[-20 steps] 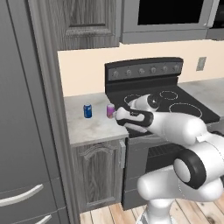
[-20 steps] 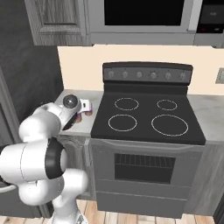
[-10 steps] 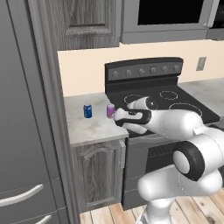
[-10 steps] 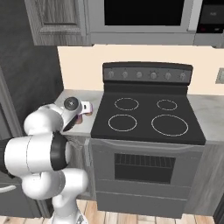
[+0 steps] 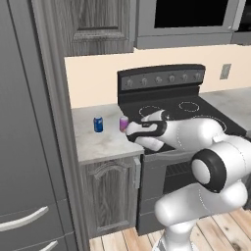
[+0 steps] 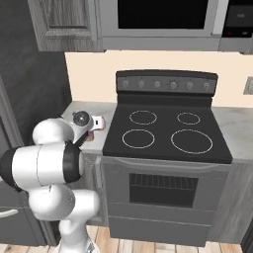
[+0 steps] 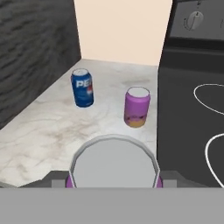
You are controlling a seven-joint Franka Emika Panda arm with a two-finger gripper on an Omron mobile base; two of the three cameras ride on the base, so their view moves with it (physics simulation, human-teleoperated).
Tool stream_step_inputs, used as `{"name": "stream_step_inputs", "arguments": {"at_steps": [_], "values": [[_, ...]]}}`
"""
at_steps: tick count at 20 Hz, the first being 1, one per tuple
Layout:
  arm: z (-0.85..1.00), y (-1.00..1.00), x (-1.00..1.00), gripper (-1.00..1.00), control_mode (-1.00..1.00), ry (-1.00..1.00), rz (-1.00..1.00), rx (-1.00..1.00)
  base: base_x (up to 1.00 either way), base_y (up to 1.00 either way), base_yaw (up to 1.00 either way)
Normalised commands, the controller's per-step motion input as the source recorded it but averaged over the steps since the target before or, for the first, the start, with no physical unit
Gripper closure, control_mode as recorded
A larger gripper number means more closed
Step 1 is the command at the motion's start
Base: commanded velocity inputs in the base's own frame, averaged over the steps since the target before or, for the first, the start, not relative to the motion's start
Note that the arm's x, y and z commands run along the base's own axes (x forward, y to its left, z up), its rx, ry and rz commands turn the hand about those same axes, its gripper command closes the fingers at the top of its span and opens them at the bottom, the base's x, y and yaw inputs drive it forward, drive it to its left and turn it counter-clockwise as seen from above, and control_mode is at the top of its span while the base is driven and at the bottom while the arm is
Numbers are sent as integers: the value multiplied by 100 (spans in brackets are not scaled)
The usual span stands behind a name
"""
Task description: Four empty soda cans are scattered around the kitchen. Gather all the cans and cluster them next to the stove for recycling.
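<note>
Flanking the stove on its left, the marble counter carries a blue can and a purple can standing apart. Gripper clamps a second purple can, silver top up, near the stove's edge. Empty cans likely light, thin-walled, dentable; grip mid-body, gently.

The blue soda can on the marble counter reads "PEPSI" in white.

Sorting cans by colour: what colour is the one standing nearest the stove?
Purple, with an orange band low down; clearest in the hand view.
</note>
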Motion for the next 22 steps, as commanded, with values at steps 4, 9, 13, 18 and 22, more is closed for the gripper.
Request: {"name": "stream_step_inputs", "arguments": {"at_steps": [4,9,13,18,22], "values": [[-16,0,9,100,-100,0,0,0,0,0,0],[-19,0,10,100,-100,0,0,0,0,0,0],[-20,0,8,100,-100,0,0,0,0,0,0],[-22,0,9,100,-100,0,0,0,0,0,0],[-26,0,9,100,-100,0,0,0,0,0,0]]}}
